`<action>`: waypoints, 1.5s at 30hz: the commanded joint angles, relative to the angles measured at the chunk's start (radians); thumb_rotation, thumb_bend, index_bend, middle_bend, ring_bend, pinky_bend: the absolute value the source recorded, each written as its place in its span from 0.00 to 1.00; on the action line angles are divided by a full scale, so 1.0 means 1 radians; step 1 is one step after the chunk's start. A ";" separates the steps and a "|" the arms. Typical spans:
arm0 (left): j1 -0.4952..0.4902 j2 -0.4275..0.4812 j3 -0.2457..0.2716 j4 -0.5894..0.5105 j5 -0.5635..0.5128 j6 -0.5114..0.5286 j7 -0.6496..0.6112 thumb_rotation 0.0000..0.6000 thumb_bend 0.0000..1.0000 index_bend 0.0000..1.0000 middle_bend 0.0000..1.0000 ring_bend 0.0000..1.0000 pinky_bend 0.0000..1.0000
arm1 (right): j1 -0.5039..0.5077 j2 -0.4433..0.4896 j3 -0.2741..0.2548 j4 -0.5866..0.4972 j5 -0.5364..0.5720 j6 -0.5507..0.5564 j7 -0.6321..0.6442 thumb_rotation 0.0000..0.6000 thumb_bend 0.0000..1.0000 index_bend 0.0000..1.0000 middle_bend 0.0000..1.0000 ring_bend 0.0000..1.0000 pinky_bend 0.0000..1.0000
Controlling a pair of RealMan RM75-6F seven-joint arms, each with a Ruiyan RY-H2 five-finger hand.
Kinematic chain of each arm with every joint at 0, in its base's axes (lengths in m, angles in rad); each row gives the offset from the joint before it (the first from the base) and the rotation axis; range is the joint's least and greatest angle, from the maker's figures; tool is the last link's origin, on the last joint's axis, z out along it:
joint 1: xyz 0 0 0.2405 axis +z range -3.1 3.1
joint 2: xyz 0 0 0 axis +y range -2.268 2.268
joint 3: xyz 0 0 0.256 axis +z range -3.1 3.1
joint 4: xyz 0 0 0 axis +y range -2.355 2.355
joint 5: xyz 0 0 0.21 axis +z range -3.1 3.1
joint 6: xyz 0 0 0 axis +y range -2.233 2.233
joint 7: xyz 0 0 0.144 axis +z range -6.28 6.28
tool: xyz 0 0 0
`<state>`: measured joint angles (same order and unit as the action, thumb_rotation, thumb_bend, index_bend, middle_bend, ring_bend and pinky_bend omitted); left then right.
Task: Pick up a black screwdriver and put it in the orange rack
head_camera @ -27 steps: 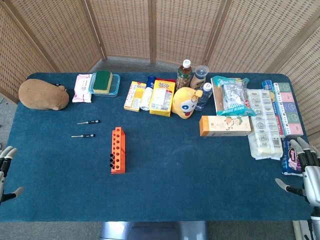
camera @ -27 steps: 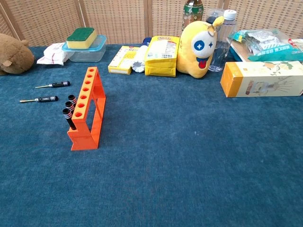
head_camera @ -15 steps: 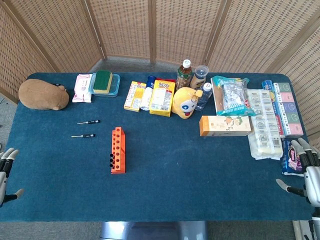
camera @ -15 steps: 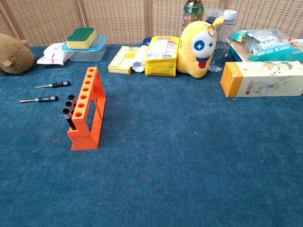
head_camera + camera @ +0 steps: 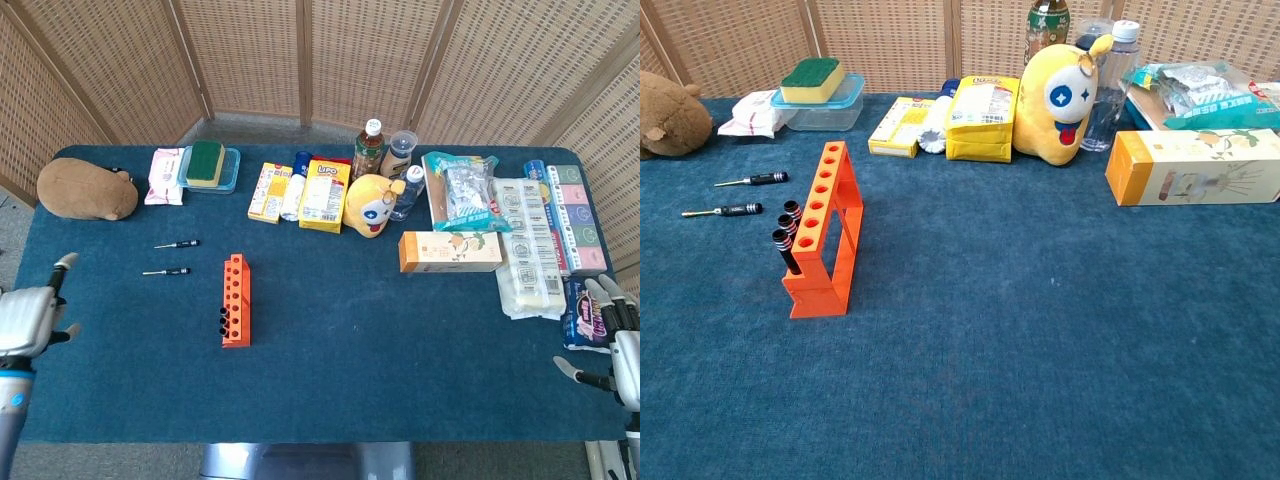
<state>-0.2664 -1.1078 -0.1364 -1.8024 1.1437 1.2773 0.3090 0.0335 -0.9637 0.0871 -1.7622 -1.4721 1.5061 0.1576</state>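
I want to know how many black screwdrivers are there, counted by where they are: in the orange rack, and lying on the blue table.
In the orange plastic rack: 3 black-handled screwdrivers
Lying on the blue cloth table: 2
Total: 5

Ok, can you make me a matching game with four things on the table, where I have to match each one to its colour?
Things:
1. rack
2. sponge
3. round-headed plush toy
4. furry plush toy

Colours:
A. brown
B. orange
C. yellow
D. green on top, yellow underneath

Right pairs: 1-B, 2-D, 3-C, 4-A
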 commanded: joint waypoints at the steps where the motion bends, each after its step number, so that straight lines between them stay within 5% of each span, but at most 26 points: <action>1: -0.098 -0.085 -0.051 0.096 -0.111 -0.132 0.014 1.00 0.21 0.27 1.00 0.98 0.99 | 0.002 0.001 0.000 0.003 0.001 -0.005 0.005 1.00 0.00 0.00 0.02 0.08 0.02; 5: -0.187 -0.167 -0.074 0.190 -0.202 -0.253 0.036 1.00 0.27 0.32 1.00 0.98 1.00 | 0.008 0.000 0.000 0.007 0.011 -0.022 0.012 1.00 0.00 0.00 0.03 0.08 0.02; 27: -0.413 -0.432 -0.085 0.451 -0.488 -0.330 0.278 1.00 0.31 0.35 1.00 0.98 1.00 | 0.017 0.004 0.003 0.025 0.027 -0.050 0.043 1.00 0.00 0.00 0.03 0.09 0.02; 45: -0.457 -0.493 -0.066 0.509 -0.535 -0.307 0.326 1.00 0.33 0.40 1.00 0.98 1.00 | 0.017 0.006 0.003 0.030 0.031 -0.051 0.052 1.00 0.00 0.00 0.03 0.09 0.02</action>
<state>-0.7227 -1.6005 -0.2034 -1.2939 0.6088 0.9694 0.6342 0.0502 -0.9577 0.0904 -1.7320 -1.4411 1.4550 0.2100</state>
